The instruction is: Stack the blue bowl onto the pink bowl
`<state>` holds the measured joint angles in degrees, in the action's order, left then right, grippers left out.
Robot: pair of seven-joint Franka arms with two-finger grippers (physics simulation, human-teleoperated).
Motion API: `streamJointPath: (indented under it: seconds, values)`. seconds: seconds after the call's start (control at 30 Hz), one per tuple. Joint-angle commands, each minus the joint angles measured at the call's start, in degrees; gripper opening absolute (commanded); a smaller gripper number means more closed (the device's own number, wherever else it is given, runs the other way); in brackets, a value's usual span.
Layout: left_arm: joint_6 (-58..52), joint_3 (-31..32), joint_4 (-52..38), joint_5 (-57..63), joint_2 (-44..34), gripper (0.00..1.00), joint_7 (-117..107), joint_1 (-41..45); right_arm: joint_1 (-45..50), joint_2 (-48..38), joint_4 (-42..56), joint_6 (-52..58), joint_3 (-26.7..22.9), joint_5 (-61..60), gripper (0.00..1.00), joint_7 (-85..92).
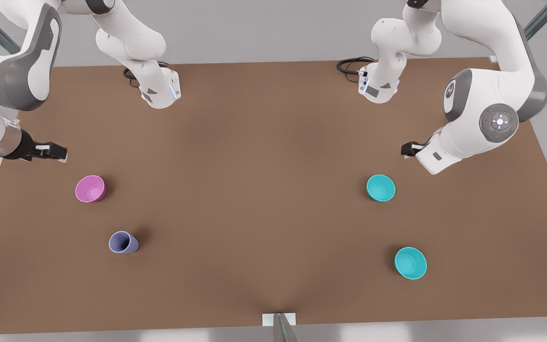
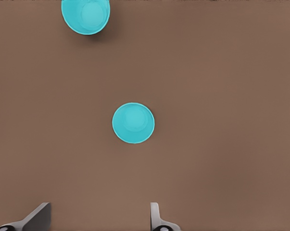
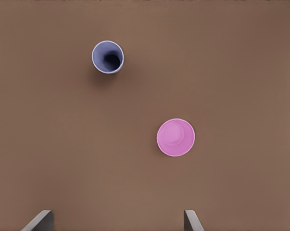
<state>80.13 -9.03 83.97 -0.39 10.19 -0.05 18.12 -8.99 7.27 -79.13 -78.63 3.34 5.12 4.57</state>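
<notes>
Blue bowl sits upright on the brown table, at the front view's right, a second teal bowl well apart nearer the front edge. Pink bowl stands far across open tabletop at the left, a lavender cup near it. Left gripper hovers beside the blue bowl, fingers spread; right gripper hangs near the pink bowl, fingers spread.
</notes>
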Motion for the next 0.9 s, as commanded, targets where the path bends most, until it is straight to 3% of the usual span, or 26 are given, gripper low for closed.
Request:
streamJointPath:
  seconds: [0.0, 0.07, 0.17, 0.23, 0.4, 0.6, 0.87]
  values:
    - [0.6, 0.0, 0.0, 0.0, 0.0, 1.00, 0.0, 0.0, -0.1, 0.1, 0.0, -1.6, 0.0, 0.0, 1.00, 1.9]
    - [0.6, 0.0, 0.0, 0.0, 0.1, 1.00, -0.5, 0.1, -1.8, 1.7, 0.5, -0.7, 0.0, 0.0, 1.00, 2.2]
    - [0.0, 0.0, 0.0, 0.0, 0.5, 1.00, -0.6, 0.0, -12.2, 11.4, -0.7, 0.8, -0.1, -2.5, 1.00, 5.2]
    - [-0.1, 0.0, -0.1, 0.0, 0.5, 1.00, -0.7, 0.1, -15.2, 15.1, -4.2, -4.9, -0.1, -2.4, 1.00, 5.4]
    - [-0.4, 0.0, 0.0, 0.0, 0.6, 1.00, -0.8, 0.1, -18.3, 12.9, -22.9, -24.2, 0.0, -2.6, 1.00, 6.9]
    - [-0.7, 0.0, 0.0, 0.0, 0.6, 1.00, -0.8, 0.1, -21.1, 12.9, -33.8, -41.6, -0.1, -3.1, 1.00, 9.0]
    - [-0.7, 0.0, 0.0, 0.0, 1.2, 1.00, -0.8, 0.1, -24.7, 18.2, -34.8, -42.5, 0.0, -5.7, 1.00, 8.3]
